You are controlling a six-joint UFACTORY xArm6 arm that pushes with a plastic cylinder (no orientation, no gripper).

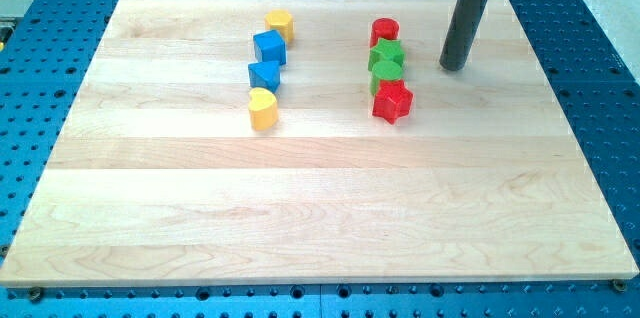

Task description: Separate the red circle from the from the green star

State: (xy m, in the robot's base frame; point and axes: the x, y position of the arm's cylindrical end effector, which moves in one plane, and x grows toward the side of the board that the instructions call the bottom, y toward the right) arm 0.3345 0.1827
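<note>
The red circle (385, 31) stands at the top of a column of blocks right of the board's centre. The green star (386, 56) touches it just below. Under the star sit a green block (384, 77) and a red star (393, 102). My tip (454, 66) rests on the board to the right of the green star, a short gap from it, touching no block.
A second column lies left of centre: a yellow block (280, 25), a blue block (270, 47), a blue block (264, 75) and a yellow heart (263, 110). The wooden board (300, 208) lies on a blue perforated table.
</note>
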